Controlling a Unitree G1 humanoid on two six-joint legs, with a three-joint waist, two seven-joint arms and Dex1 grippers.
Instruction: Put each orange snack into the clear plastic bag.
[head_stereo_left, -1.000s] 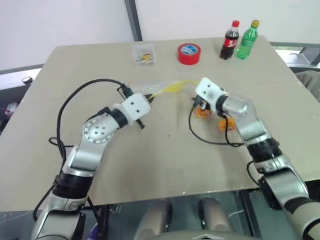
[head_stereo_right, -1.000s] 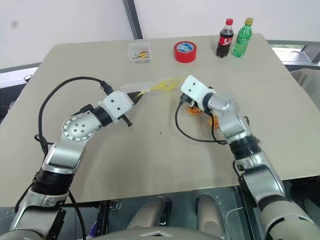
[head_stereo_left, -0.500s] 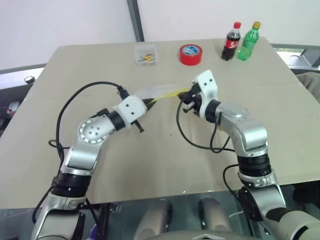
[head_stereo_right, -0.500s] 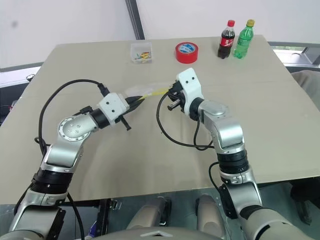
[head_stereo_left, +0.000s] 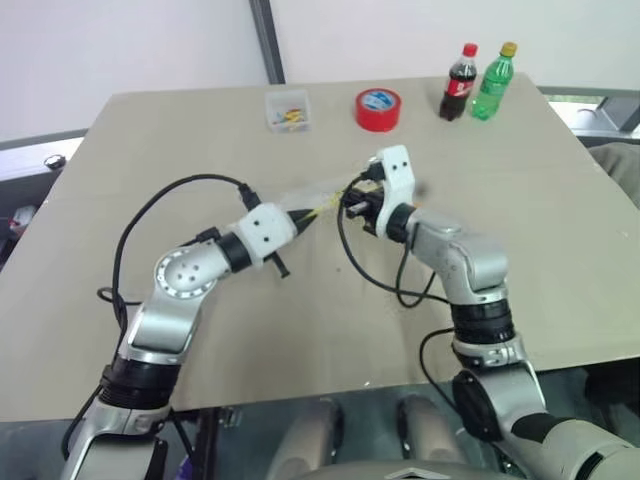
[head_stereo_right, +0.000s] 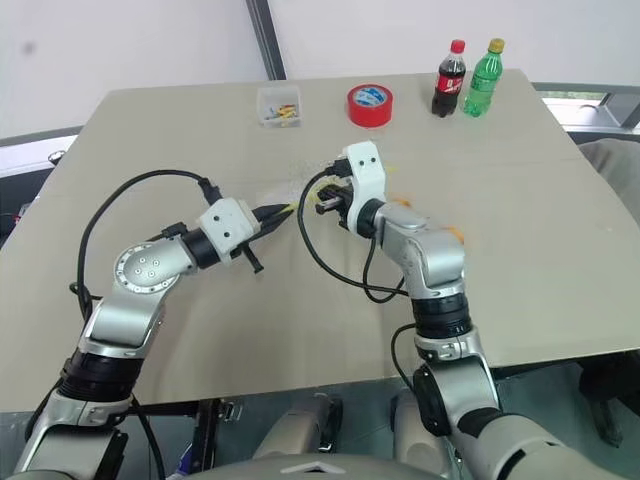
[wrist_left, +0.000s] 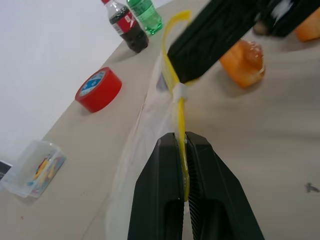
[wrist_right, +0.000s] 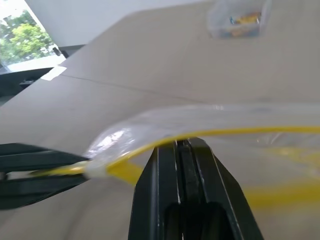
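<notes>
Left eye view shows the table (head_stereo_left: 200, 130), then the clear plastic bag (head_stereo_left: 318, 192) held above it between both arms, presumably to spread its mouth. Left gripper (wrist_left: 183, 150) has its jaws clenched on the yellow zipper strip; right gripper (wrist_right: 181, 150) has its closed fingertips at the bag's mouth. Orange snacks (wrist_left: 243, 62) lie on the table just beyond, outside the bag.

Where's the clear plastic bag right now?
Mid-table in the left eye view, the clear plastic bag hangs between the left gripper and right gripper, only the left one pinching its yellow zipper strip.
</notes>
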